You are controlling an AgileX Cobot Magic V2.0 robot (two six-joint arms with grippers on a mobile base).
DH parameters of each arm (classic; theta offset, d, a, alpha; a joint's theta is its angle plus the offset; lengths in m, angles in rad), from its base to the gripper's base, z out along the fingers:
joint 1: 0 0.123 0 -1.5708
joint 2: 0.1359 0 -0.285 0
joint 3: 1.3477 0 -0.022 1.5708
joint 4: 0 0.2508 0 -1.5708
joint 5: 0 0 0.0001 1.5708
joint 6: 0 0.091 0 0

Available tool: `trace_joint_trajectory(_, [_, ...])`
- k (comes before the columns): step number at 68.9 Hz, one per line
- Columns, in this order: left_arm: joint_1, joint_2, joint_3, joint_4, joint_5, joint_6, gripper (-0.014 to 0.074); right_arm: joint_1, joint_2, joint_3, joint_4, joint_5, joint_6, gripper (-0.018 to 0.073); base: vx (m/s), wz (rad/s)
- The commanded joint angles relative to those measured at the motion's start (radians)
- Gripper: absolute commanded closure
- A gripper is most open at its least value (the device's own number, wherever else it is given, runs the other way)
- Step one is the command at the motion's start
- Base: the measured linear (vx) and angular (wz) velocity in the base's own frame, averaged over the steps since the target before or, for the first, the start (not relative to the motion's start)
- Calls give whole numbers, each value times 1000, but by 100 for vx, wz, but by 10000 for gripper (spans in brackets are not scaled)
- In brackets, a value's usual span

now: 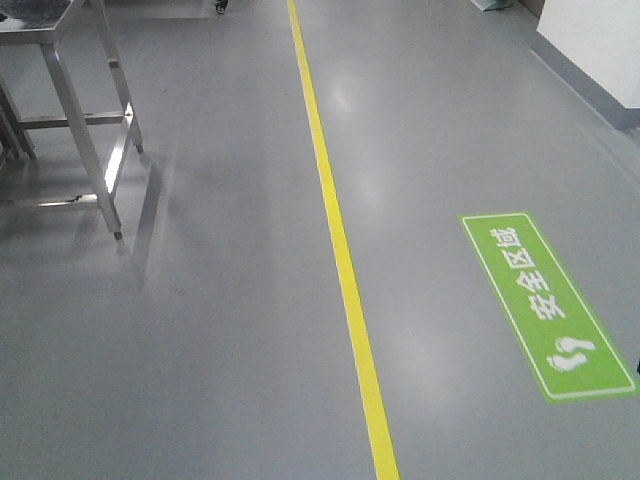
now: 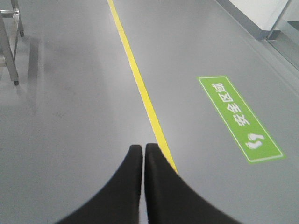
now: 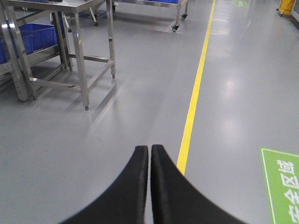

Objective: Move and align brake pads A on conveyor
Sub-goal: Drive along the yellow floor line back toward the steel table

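Brake pads: none in sight in any of the three views; conveyor likewise out of view, so direction from either claw, long axis of the pads and nearer arm not to be told from here; left claw (image 2: 143, 147) closed, fingers pressed together tip to tip with nothing between them, pointed out over bare grey floor (image 2: 70, 121), just left of a yellow line (image 2: 140, 88) running away from the camera; right claw (image 3: 150, 148) closed likewise and empty, aimed over the same floor, yellow line just to its right; green floor sign (image 1: 545, 300) with white characters and footprints lying right of the line, well apart from both claws; steel table frame (image 3: 77, 56) standing left of the line, at the left edge of the front view and of the right wrist view; blue bin (image 3: 32, 35) under it; no dark belt with red edges on or beside it; judged stage: approach not yet begun, task wholly undone; likely first need a turn or drive of the base to bring belt and pads into view, choice of arm and wrist angle to be settled only then.
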Motion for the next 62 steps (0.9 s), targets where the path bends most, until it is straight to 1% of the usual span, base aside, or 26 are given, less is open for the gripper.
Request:
trace_joint_trajectory(1, [-2, 5, -25, 15, -60, -3, 603, -2, 10, -26, -13, -71, -5, 563, 61, 4])
trace_joint_trajectory(62, [-2, 5, -25, 15, -64, -3, 603, -2, 10, -26, -13, -74, -5, 563, 60, 6])
